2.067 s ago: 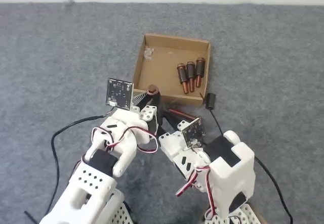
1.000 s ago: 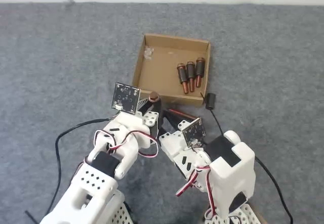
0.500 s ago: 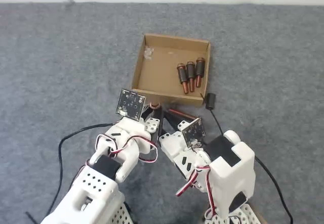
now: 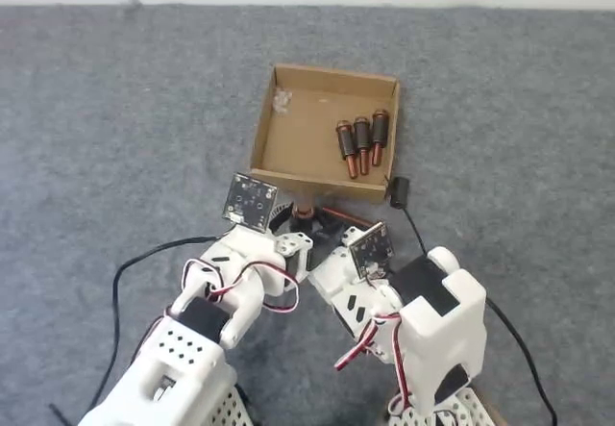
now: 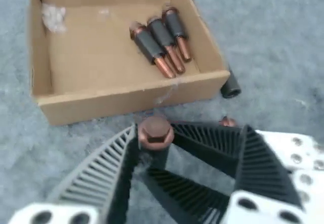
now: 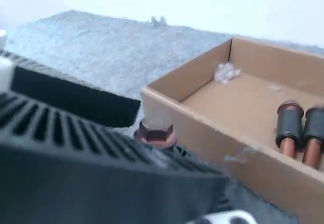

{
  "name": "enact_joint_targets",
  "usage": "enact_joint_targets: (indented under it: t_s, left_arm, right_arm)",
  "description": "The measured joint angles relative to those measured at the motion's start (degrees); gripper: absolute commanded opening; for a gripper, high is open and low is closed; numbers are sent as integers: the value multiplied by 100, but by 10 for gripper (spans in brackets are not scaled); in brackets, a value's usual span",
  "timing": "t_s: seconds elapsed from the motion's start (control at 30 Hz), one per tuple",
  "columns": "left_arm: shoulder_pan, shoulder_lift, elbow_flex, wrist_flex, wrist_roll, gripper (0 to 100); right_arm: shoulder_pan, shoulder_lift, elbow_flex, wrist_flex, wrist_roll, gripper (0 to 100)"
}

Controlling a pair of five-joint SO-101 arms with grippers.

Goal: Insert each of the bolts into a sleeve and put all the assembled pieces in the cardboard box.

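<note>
My left gripper [image 4: 298, 216] is opening around a copper bolt [image 4: 303, 203] with a hex head [image 5: 154, 131], held upright just in front of the cardboard box [image 4: 288, 182]. A dark cylinder sits right under the bolt head in the left wrist view. My right gripper [image 4: 322, 229] is close against the left one, and the same bolt head [image 6: 154, 133] peeks over a black ribbed part in the right wrist view. Three assembled pieces [image 4: 362, 142] lie side by side in the box [image 5: 126, 100]. A loose black sleeve [image 4: 398, 191] lies by the box's near right corner.
A second copper bolt [image 4: 341, 217] lies between the box and the right arm; its head [image 5: 226, 121] shows behind the grippers. A white scrap [image 4: 282, 101] sits in the box's far left corner. Grey carpet lies open to the left and right.
My left arm has carried the bolt from over the box's front wall toward the right gripper, nearer and a little to the right. The right arm has hardly moved.
</note>
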Motion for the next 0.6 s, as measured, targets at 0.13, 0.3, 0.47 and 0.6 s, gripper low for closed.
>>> enact_joint_targets:
  t_s: [0.13,0.3,0.47,0.6]
  left_arm:
    - [-255,0,-114,-9,123,303]
    - [-492,0,-334,-9,396,302]
    - [-527,-220,-431,26,404,301]
    - [-659,-1169,-440,695,404,301]
  right_arm:
    - [-9,0,0,0,0,6]
    - [-9,0,0,0,0,6]
    - [-9,0,0,0,0,6]
    - [-9,0,0,0,0,6]
